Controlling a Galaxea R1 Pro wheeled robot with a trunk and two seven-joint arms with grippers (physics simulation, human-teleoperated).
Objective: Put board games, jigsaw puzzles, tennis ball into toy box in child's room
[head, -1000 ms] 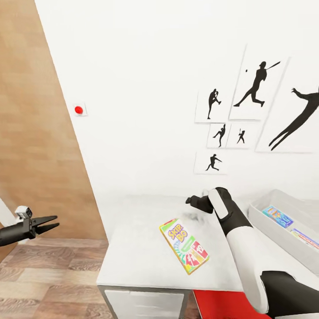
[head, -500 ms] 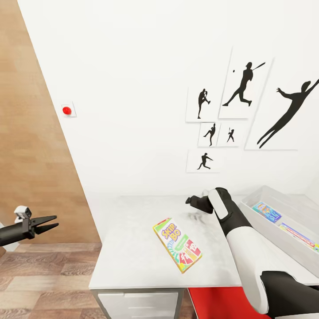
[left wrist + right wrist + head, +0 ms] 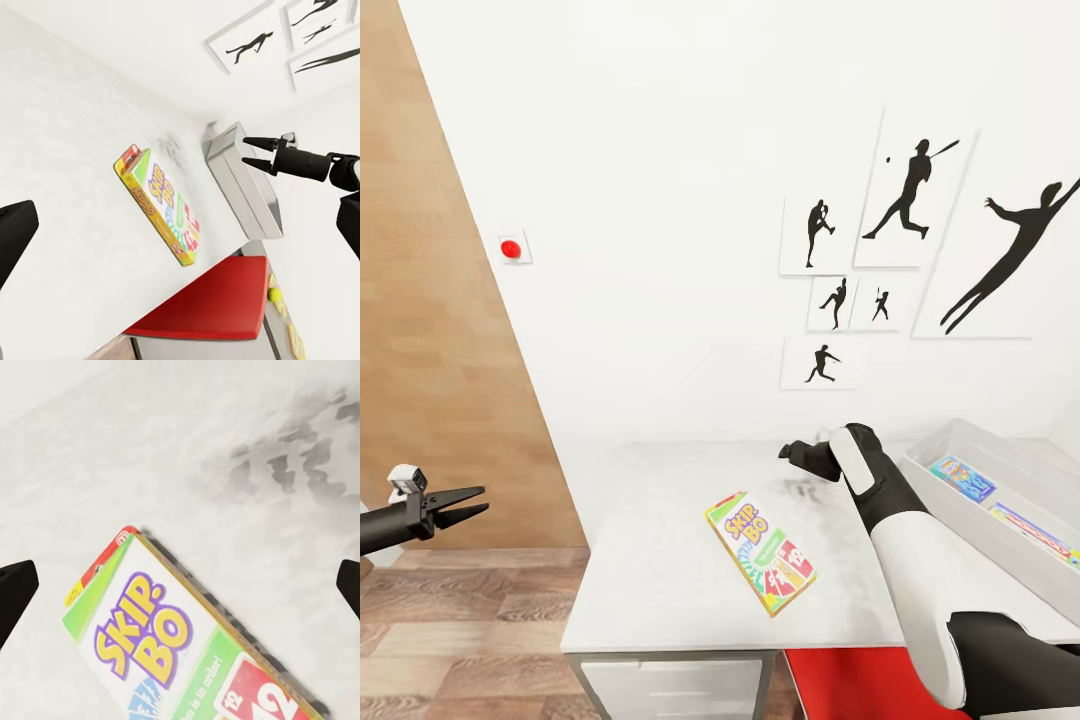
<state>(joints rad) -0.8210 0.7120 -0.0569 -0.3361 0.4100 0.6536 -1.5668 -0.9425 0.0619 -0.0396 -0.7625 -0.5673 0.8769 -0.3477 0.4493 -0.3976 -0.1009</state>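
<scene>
A light grey desk (image 3: 660, 570) stands against a white wall hung with black silhouette athlete pictures (image 3: 905, 205). On it lies a Skip-Bo game box (image 3: 760, 552), flat and cover up. Its long axis runs diagonally, from the far left toward the near right edge of the desk. Bare desk top surrounds the box on every side, with the widest free stretch to its left and behind it.

The right arm reaches over the desk, and the right pincer (image 3: 792, 452) hangs above the surface just beyond the box's far end. In the head view the forearm hides its fingertips. The left wrist view shows the right pincer (image 3: 251, 152) from the side with its two fingers apart and nothing between them. In the right wrist view the dark fingertips (image 3: 16, 589) sit at the opposite edges, with the box's "SKIP-BO" lettering below and its lower end cut off.

At the desk's right end sits the light grey toy box (image 3: 960, 495), cut off by the picture's edge. Two flat colourful items lie inside, too small to identify.

The left pincer (image 3: 460, 505) hangs off the desk's left side over the wood plank floor (image 3: 460, 640), well apart from the desk, fingers slightly apart and empty. A red chair seat (image 3: 840, 680) shows below the desk's near edge.
</scene>
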